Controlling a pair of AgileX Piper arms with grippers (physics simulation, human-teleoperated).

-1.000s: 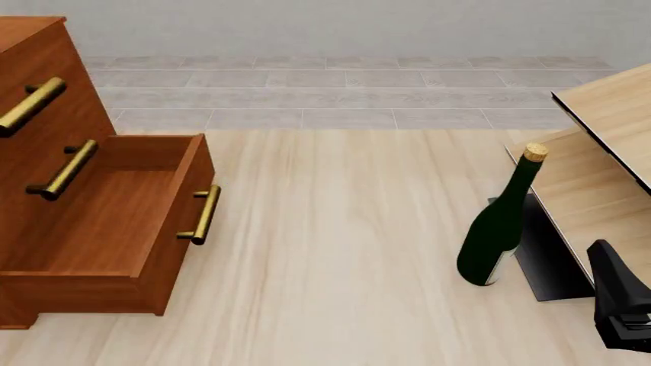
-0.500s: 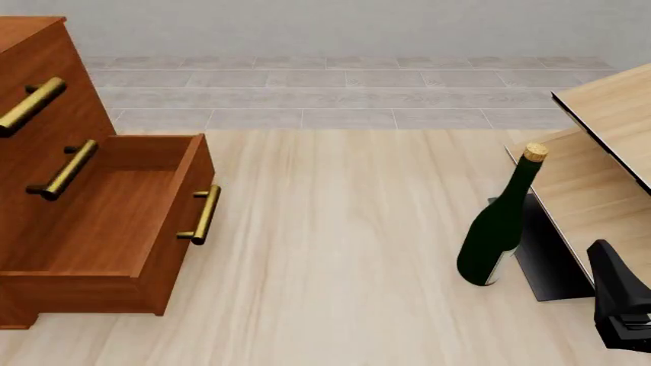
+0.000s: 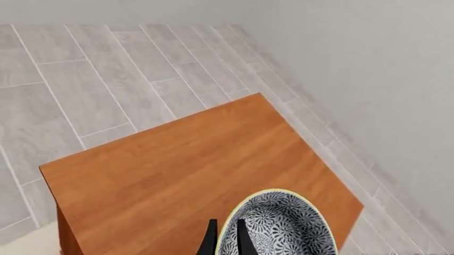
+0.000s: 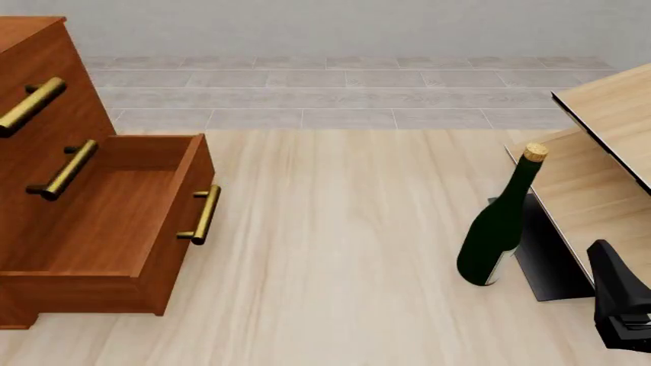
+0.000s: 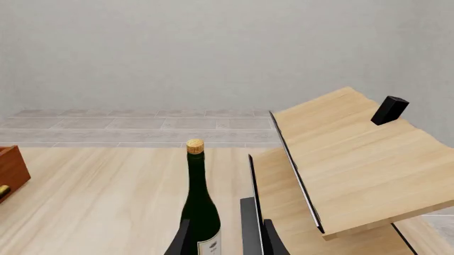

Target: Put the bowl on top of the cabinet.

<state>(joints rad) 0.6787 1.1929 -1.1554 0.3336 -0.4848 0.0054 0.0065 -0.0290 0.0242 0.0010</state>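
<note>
Now left claw [image 3: 225, 241] grips bowl [image 3: 280, 226] above cabinet [image 3: 191, 175]

- It was a bare simulated room: plain grey wall [image 5: 212, 48], grey tiled floor [image 4: 336, 91].
- Home-like furnishings: wooden cabinet [image 4: 61, 191], wine bottle [image 4: 496, 229], pale table [image 4: 336, 252].

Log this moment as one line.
left pincer: grips speckled grey-white bowl rim over reddish-brown wooden cabinet top | right pincer: idle near dark green bottle
</note>
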